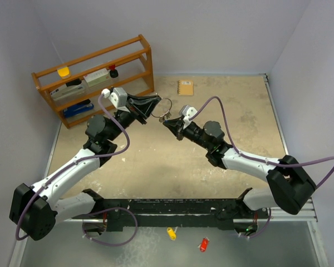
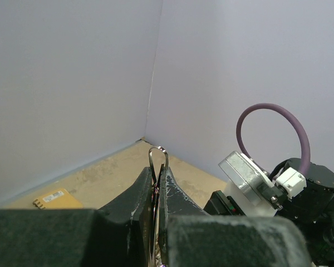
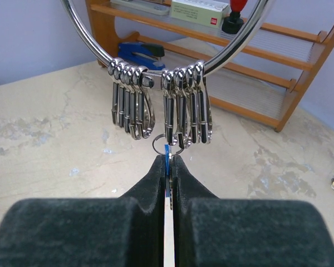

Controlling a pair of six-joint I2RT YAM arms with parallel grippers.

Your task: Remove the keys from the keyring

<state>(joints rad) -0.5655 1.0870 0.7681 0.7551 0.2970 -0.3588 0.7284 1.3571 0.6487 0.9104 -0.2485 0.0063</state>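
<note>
Two robot arms hold a keyring (image 1: 162,105) between them in the upper middle of the overhead view; no key looks freed yet.

The left gripper (image 2: 157,173) is closed on the ring's wire. The right gripper (image 3: 167,162) pinches the blue tag (image 3: 167,151), which hangs by a small loop from the ring's clips (image 3: 186,103). The green tag is not visible. A wooden shelf (image 1: 89,57), upper left, holds a blue stapler (image 1: 78,108), boxes (image 1: 97,77) and a yellow item (image 1: 63,71).
</note>
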